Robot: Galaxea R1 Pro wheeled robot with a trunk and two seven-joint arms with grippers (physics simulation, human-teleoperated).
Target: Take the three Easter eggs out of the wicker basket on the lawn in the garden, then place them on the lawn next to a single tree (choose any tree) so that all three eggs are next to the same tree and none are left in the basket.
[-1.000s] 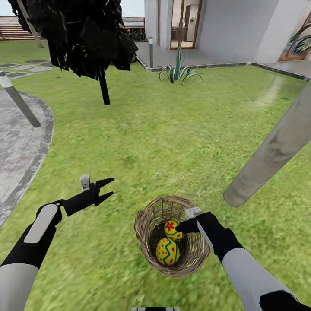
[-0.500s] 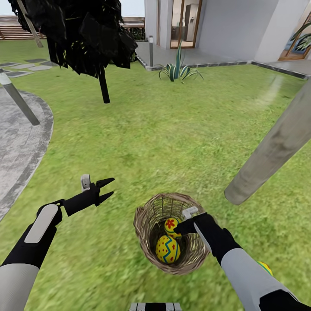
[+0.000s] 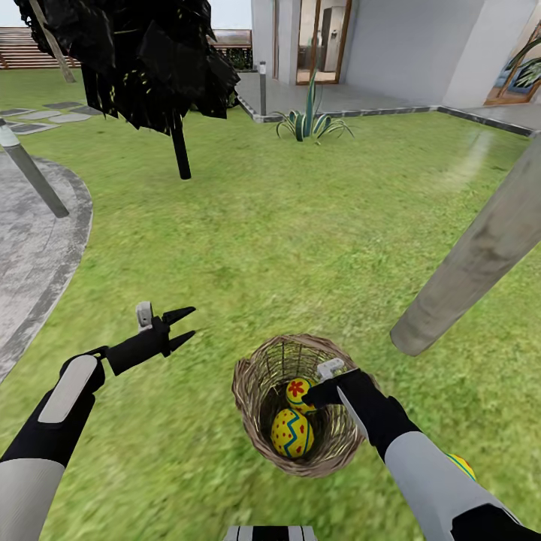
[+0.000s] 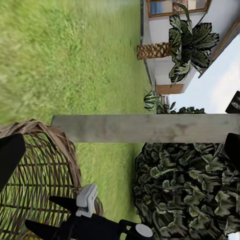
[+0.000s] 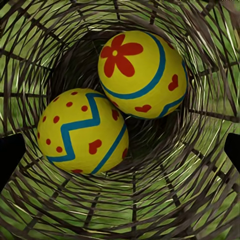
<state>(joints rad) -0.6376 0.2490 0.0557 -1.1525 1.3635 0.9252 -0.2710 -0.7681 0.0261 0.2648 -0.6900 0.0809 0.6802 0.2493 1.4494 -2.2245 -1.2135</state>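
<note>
The wicker basket (image 3: 252, 376) stands on the lawn (image 3: 300, 248) and holds two Easter eggs: a flower-marked one (image 3: 297, 389) and a zigzag one (image 3: 291, 434). In the right wrist view both eggs, flower-marked (image 5: 142, 72) and zigzag (image 5: 82, 131), lie at the basket's bottom (image 5: 135, 200). My right gripper (image 3: 309, 397) reaches into the basket just above the flower egg, open, touching neither. A third egg (image 3: 463, 466) peeks out on the grass behind my right forearm. My left gripper (image 3: 180, 327) hovers open over the grass, left of the basket. The pale tree trunk (image 3: 481, 255) leans just right of the basket.
A near-black tree (image 3: 150, 60) with a thin trunk stands far left. Grey paving (image 3: 34, 240) curves along the left edge, with a bollard (image 3: 30, 176) on it. A spiky plant (image 3: 309, 124) and the white house lie ahead. In the left wrist view the trunk (image 4: 145, 127) meets dark green foliage (image 4: 185, 190).
My left gripper has drifted slightly up and to the left. The view shifted a little, bringing the third egg on the grass into sight. The right gripper has stayed in the basket.
</note>
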